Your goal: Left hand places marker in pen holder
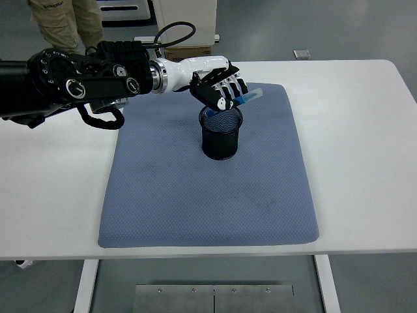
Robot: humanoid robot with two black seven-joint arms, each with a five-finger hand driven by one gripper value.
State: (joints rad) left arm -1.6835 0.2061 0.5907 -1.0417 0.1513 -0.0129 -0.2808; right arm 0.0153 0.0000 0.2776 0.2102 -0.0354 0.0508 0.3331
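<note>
My left hand (220,88) pinches the blue marker (247,99), tilted, its low end over the black mesh pen holder (221,133) on the blue mat (163,189). A person's legs (65,23) stand beyond the table (365,150).

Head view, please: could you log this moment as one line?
left robot hand: grasping blue marker | marker: tilted, lower end at rim of pen holder | holder: upright on blue mat | placement: not yet released

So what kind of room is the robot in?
Probably a lab or workshop, not a home. There's a plain white table with a blue mat on a bare grey floor, some pale equipment with a black cable behind it, and a person's legs nearby.
</note>
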